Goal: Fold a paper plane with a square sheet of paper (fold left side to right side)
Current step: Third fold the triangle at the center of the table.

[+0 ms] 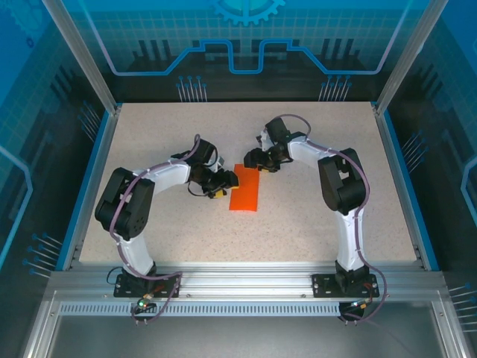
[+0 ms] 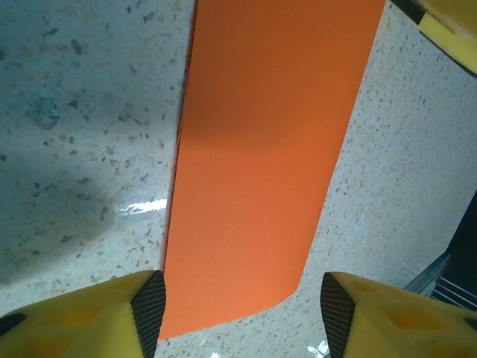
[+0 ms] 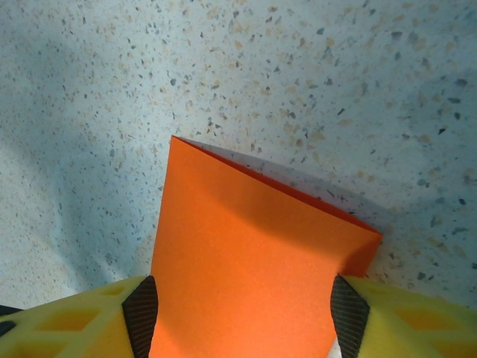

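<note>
Paper point(image 1: 244, 195) is the bright orange sheet, lying folded into a narrow double strip near the middle of the worktop point(image 1: 320, 216), its long sides running from the near edge toward the far edge at a slight tilt. The left gripper point(image 1: 223, 184) sits low at the strip's left side. Seen from the left wrist, the left gripper point(image 2: 238, 306) is open with its yellow fingers astride one short end of the paper point(image 2: 261, 149), which lies flat. The right gripper point(image 1: 258, 159) is at the strip's far end. From the right wrist, the right gripper point(image 3: 244, 313) also stands open, the paper point(image 3: 246, 261) spanning the gap between the pads. There the upper layer lifts slightly at one corner.
</note>
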You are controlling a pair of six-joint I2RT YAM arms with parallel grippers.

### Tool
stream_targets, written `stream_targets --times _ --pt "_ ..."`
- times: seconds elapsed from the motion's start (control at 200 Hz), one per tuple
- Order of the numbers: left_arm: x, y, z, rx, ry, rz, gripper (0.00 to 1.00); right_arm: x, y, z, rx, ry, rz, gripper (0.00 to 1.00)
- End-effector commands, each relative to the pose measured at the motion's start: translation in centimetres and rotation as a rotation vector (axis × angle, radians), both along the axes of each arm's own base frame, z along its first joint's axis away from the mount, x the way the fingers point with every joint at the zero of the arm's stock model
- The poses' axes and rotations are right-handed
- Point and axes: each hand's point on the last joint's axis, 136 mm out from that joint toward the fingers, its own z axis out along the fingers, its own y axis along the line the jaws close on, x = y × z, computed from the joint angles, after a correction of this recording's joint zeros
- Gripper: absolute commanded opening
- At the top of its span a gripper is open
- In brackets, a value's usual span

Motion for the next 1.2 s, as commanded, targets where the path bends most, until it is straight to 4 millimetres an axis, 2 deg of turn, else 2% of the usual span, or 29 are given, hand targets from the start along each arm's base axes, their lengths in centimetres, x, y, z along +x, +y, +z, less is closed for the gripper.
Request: stream_targets --times 0.0,0.18,0.425,0.705,1.08,1.195 --pt "0.3 -0.6 0.4 -0.034 0.024 -0.008 0.60 -0.6 0.0 -1.2 -0.034 0.032 0.027 0.65" --pt "0.5 -1.1 -0.1 -0.050 0.042 -0.014 0.60 -0.8 0.0 -1.9 -0.042 0.048 0.036 0.64" --pt "0.6 -0.7 -1.2 -0.017 0.076 0.011 0.61 -1.1 -0.3 -2.6 -0.063 0.058 0.048 0.64" --pt "0.8 -2.0 -1.7 -0.041 0.093 -0.010 0.59 -1.5 -0.3 -2.7 -0.062 0.062 0.051 0.64" --pt "0.7 -2.3 -2.2 -0.022 0.108 0.004 0.50 -1.7 -0.7 -2.8 -0.074 0.056 0.059 0.65" --pt "0.5 -2.1 -2.3 -0.012 0.121 0.008 0.43 -1.7 -0.6 -2.7 -0.072 0.051 0.061 0.65"
